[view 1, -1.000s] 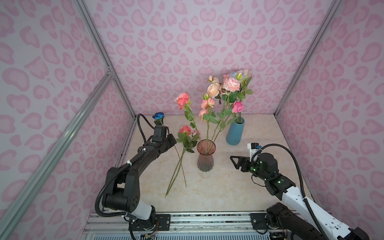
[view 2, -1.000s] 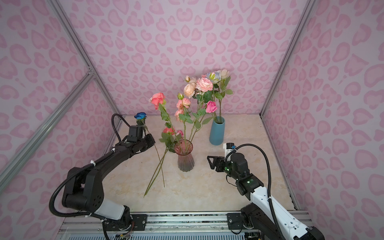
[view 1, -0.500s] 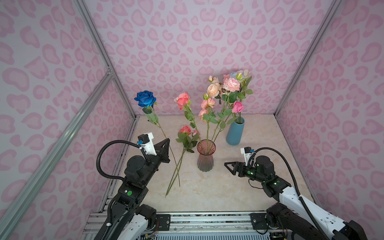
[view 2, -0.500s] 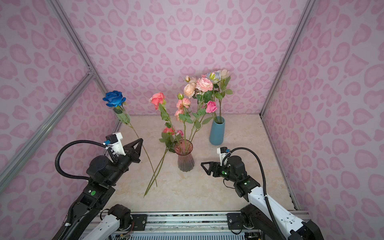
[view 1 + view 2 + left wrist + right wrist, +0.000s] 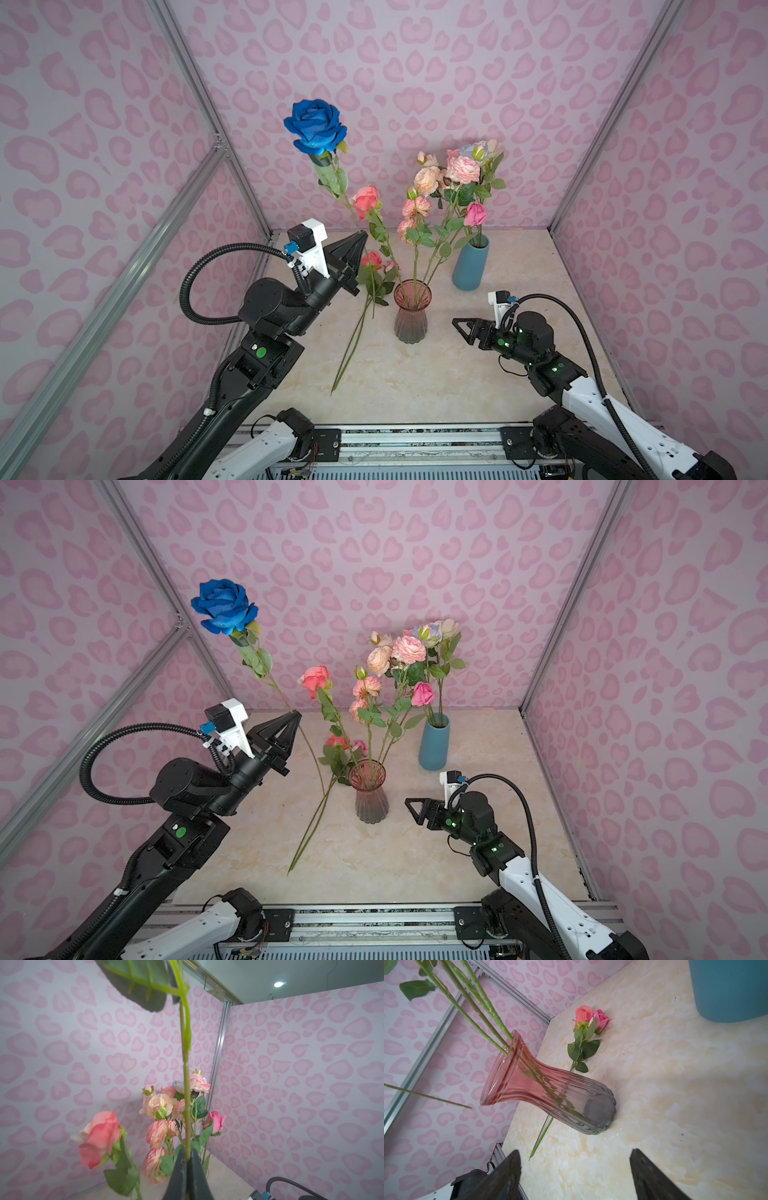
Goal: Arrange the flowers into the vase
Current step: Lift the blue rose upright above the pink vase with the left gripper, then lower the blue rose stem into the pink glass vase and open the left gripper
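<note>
The deep blue rose (image 5: 316,126) is held in the air on the left of the workspace, bloom uppermost and above all other blooms in both top views. The left gripper (image 5: 363,236) grips its stem (image 5: 186,1084) partway down, jaws pressed together on it. The lower stem end (image 5: 425,1095) hangs free beside the rim of the glass vase (image 5: 411,316), outside it.

The glass vase stands upright at mid-counter and holds several stems, including a coral rose (image 5: 365,199). Two more flowers (image 5: 371,259) lie flat on the counter (image 5: 415,374) just left of this vase. A blue vase (image 5: 469,266), behind and to the right, holds further blooms.

The right gripper (image 5: 574,1159) hovers low to the right of the glass vase, pointed at it, jaws spread wide and holding nothing.
</note>
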Available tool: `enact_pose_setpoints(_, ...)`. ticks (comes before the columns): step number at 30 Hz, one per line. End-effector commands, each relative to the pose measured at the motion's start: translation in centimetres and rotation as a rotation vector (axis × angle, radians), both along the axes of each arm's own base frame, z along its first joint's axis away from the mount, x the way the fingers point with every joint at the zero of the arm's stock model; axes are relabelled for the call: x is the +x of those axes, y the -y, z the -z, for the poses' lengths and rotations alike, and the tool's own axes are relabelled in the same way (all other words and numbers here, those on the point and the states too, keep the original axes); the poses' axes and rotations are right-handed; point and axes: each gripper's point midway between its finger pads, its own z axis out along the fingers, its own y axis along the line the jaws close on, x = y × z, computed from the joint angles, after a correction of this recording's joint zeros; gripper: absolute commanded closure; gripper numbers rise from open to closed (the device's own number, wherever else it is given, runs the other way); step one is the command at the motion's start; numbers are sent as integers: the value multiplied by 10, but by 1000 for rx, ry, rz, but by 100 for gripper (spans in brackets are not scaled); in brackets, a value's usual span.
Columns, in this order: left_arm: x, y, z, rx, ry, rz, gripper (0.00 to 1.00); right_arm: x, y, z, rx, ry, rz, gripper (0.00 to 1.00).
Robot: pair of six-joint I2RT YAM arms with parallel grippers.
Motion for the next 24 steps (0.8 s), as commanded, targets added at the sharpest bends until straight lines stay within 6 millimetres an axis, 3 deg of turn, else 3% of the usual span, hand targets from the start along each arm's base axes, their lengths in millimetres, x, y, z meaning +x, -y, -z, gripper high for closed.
enact_pose_setpoints(1,0,14,-38,-25,131,-3,97,3,3,-3,-10,17,19,18)
enact_pose_setpoints(5,14,31,-51,-69,157,-5,97,3,6,-8,-33,32,28,18)
enact_pose_setpoints(8,29,45,-41,-82,128,-9,97,2,10,-12,-58,50,37,18)
enact_pose_setpoints(17,63,72,21,-68,6,-24,97,-2,17,-8,-100,64,44,18)
enact_pose_setpoints(24,76,82,71,-3,-92,-35,97,-1,18,0,-103,57,54,18)
